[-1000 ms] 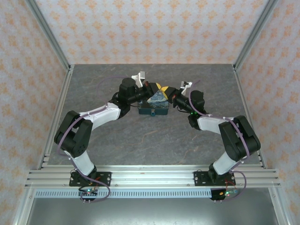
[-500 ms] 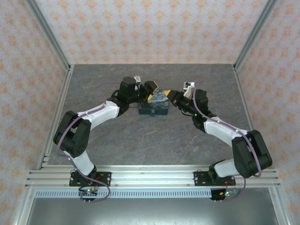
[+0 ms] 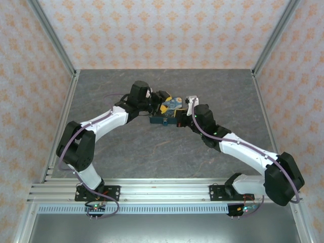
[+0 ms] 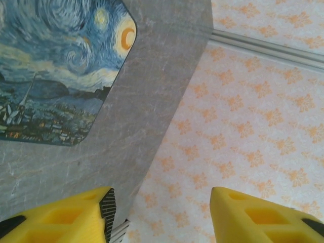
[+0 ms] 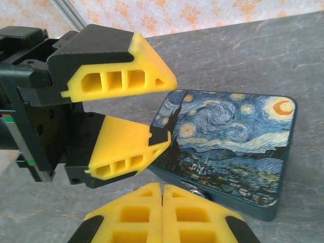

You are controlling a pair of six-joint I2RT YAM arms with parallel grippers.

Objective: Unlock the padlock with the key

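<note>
The dark blue starry box (image 3: 169, 107) lies flat in the middle of the table, and it also appears as the box (image 5: 233, 142) and the box (image 4: 55, 71) in the two wrist views. My left gripper (image 3: 163, 100) stands open over the box's middle, nothing between its yellow fingers (image 4: 76, 217). My right gripper (image 5: 162, 188) is shut, its tips at the box's front wall. A small shiny metal part (image 5: 203, 193) shows there. I cannot tell whether it is the key or the padlock.
The open left gripper (image 5: 171, 109) hangs close to the left of my right fingertips, so the two grippers crowd the box's middle. Patterned walls and metal rails (image 3: 61, 55) enclose the grey table (image 3: 152, 152), with free room in front of the box.
The left gripper has gone from shut to open. The right arm has drawn back a little, bringing its shut gripper to the box's front wall.
</note>
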